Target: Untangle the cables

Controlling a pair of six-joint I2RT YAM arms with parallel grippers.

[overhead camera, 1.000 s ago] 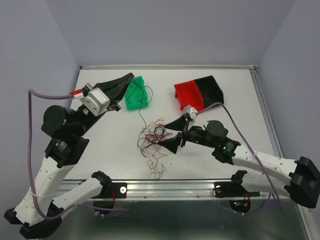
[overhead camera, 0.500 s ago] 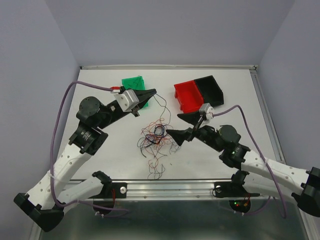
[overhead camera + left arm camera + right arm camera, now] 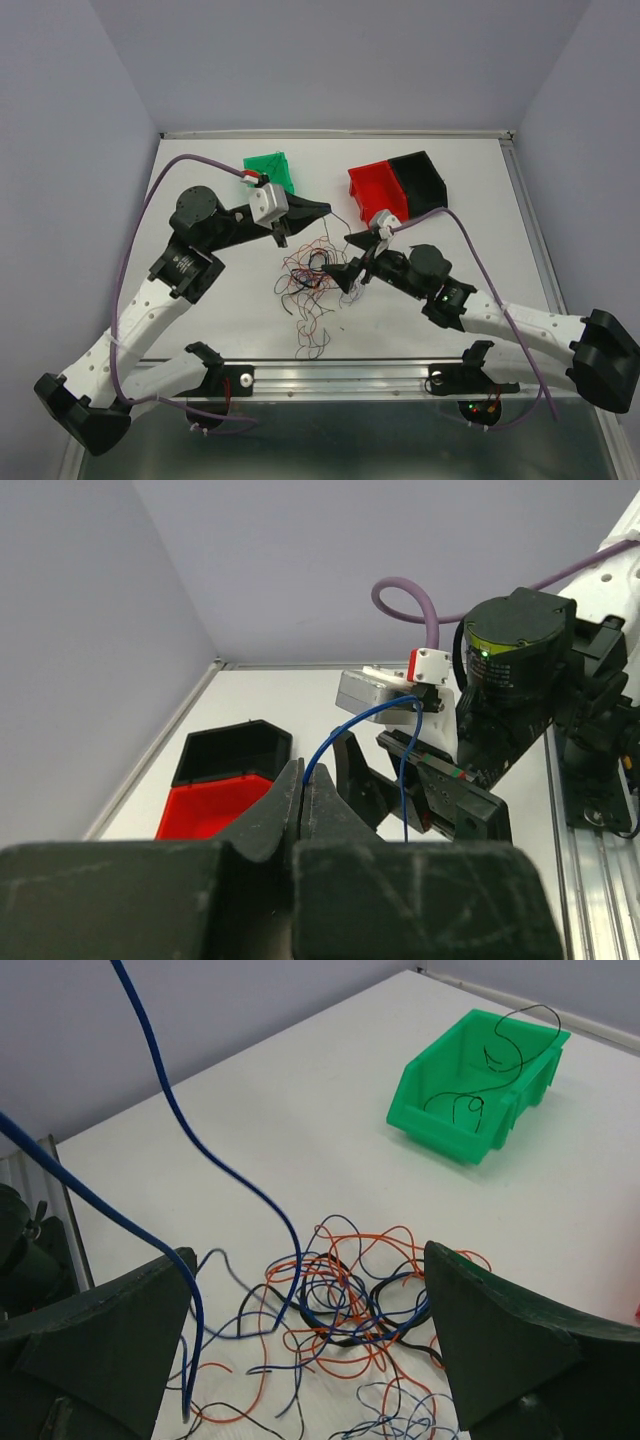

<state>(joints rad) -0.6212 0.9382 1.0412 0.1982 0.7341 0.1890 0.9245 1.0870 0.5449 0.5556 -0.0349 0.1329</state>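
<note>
Pinching blue cable [image 3: 160,1072], left gripper [image 3: 303,780]; right gripper [image 3: 305,1305] spread over tangled cables [image 3: 350,1315].

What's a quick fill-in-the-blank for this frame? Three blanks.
The strand pinched by the left gripper is ___.
The right gripper is ___ above the tangle.
The loose wire in the green bin is ___.
Missing: blue; open; black.
</note>
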